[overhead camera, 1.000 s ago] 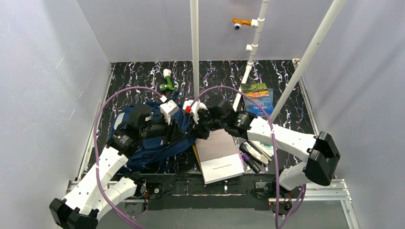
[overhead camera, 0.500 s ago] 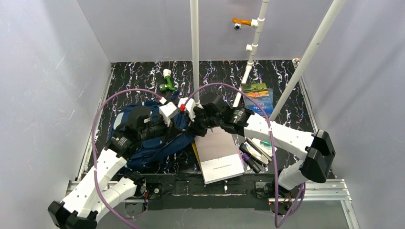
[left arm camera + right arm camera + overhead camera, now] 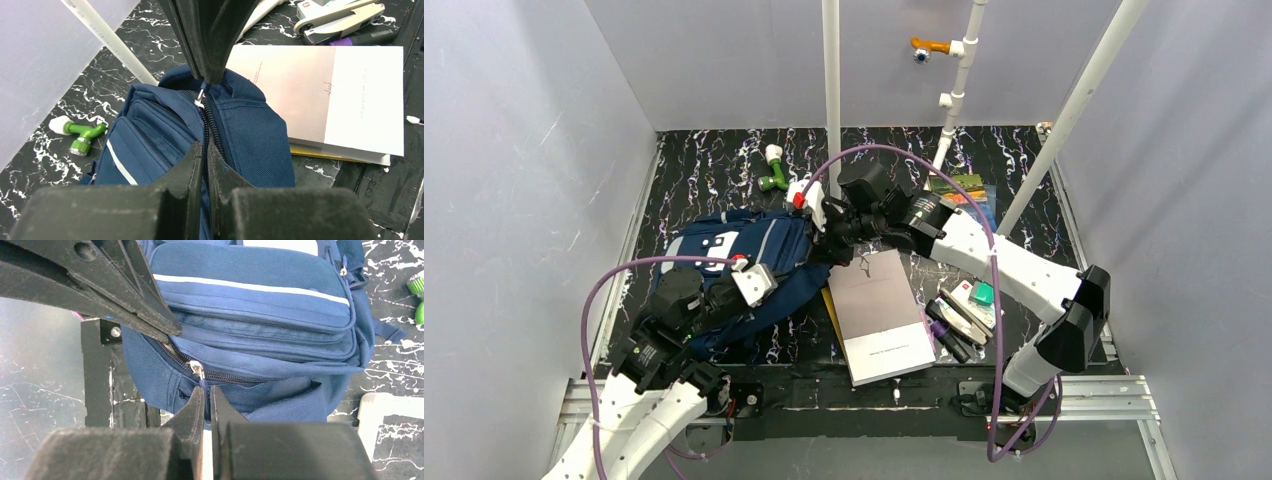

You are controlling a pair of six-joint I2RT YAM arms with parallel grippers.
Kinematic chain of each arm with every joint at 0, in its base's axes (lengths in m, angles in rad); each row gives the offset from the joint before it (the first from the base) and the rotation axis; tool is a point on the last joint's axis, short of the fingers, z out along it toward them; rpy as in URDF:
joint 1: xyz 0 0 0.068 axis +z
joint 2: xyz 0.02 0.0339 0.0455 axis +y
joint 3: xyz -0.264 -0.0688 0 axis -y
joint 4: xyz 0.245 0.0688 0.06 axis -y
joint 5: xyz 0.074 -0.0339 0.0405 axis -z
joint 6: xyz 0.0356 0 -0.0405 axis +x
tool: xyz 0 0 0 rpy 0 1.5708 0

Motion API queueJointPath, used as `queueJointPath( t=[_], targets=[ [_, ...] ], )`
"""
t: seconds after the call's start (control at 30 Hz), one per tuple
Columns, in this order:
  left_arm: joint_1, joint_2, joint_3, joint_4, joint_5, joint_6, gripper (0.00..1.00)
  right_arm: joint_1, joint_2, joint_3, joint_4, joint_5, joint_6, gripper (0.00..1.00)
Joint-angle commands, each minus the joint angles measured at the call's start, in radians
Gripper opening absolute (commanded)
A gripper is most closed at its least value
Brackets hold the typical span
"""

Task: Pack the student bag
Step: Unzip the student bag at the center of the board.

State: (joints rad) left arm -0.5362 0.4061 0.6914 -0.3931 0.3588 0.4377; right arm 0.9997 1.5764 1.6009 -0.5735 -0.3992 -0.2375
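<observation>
The student bag point(image 3: 724, 262), navy with a white patch, lies left of centre; its zipper seam point(image 3: 210, 120) runs up the left wrist view. My left gripper point(image 3: 205, 150) is shut, pinching the fabric along that seam at the bag's near-right side point(image 3: 776, 280). Opposite it, my right gripper point(image 3: 206, 390) is shut on the blue pull tab below the metal zipper slider point(image 3: 196, 369), at the bag's far-right corner point(image 3: 832, 248). The right fingers point(image 3: 210, 45) reach down to the slider in the left wrist view. In the right wrist view the left fingers point(image 3: 125, 290) enter from the top left.
A grey notebook point(image 3: 879, 315) on a yellow folder lies right of the bag. A stapler and pens point(image 3: 964, 312) lie beyond it. A green-and-white pipe fitting point(image 3: 774, 170) sits behind the bag, and a book point(image 3: 969, 185) at back right. White poles point(image 3: 831, 90) rise mid-table.
The left arm has drawn back toward the near left and its gripper has shut on the bag's seam. The right gripper has moved farther back with the zipper pull. The bag's white patch now shows.
</observation>
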Motion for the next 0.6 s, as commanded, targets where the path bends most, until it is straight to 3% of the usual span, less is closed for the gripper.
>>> queueJointPath(
  t=[0.0, 0.13, 0.27, 0.37, 0.57],
  targets=[
    [0.011, -0.006, -0.013, -0.117, 0.033, -0.015, 0.00, -0.102, -0.016, 0.023, -0.001, 0.207, -0.021, 0.01],
    [0.012, -0.083, -0.044, -0.089, -0.015, -0.030, 0.00, -0.133, 0.019, -0.040, 0.014, 0.338, -0.139, 0.01],
    [0.012, -0.148, -0.029, -0.081, -0.141, -0.039, 0.00, -0.264, 0.015, -0.205, 0.182, 0.142, -0.154, 0.01],
    [0.012, -0.200, 0.004, -0.067, -0.210, -0.046, 0.00, -0.298, 0.026, -0.294, 0.310, 0.097, -0.139, 0.01],
    [0.011, -0.206, 0.112, -0.038, -0.089, -0.116, 0.00, -0.294, 0.170, -0.273, 0.541, -0.041, -0.078, 0.01]
  ],
)
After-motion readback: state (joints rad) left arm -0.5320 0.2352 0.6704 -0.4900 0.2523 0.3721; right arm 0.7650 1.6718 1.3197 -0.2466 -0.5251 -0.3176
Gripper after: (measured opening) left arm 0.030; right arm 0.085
